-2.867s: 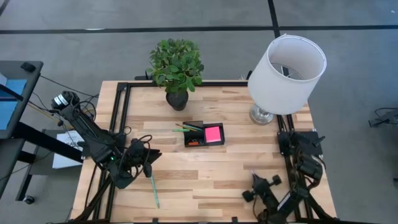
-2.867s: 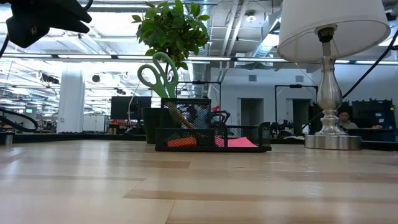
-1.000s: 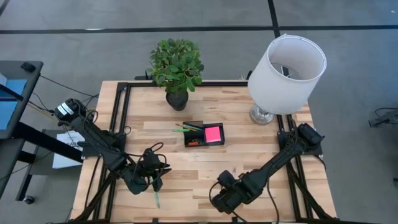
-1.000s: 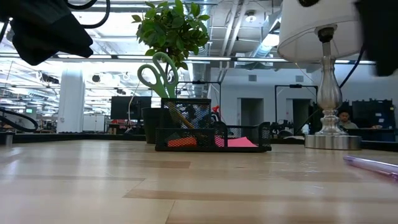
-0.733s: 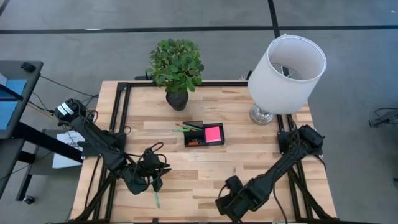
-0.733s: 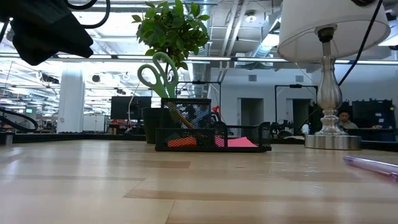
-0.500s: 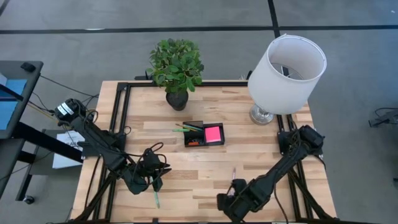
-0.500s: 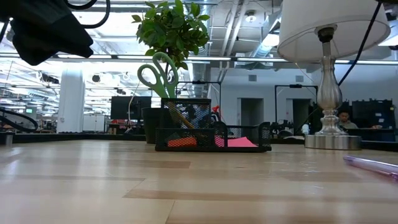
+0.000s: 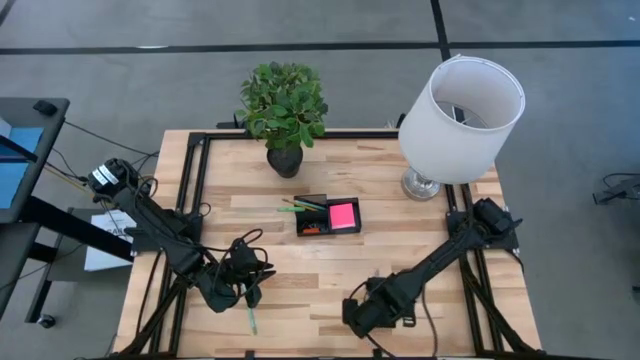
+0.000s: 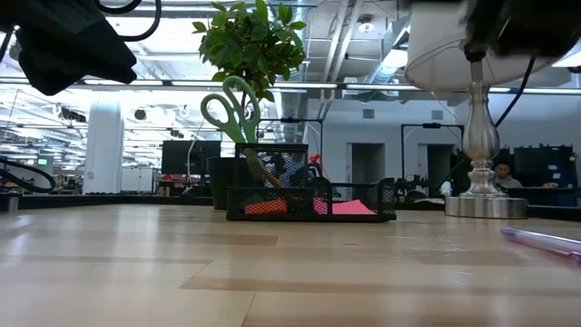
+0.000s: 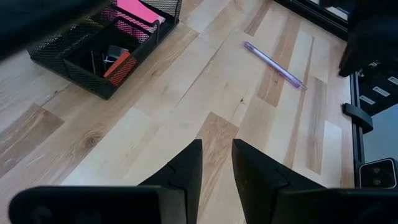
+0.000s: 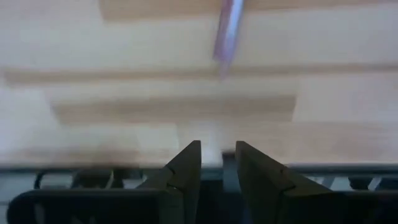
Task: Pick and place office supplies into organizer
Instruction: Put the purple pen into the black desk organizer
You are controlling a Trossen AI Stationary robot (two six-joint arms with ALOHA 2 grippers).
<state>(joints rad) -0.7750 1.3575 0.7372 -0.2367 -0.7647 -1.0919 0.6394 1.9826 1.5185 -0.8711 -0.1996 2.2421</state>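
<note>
Organizer (image 9: 328,216) holds pink pad (image 9: 343,214), green scissors (image 10: 228,106), pens (image 9: 300,206).

I see a white-shaded lamp (image 9: 460,105) at the bench's (image 9: 300,270) far right corner, with a leafy potted plant (image 9: 283,105) left of it; someone possibly sits beyond.
</note>
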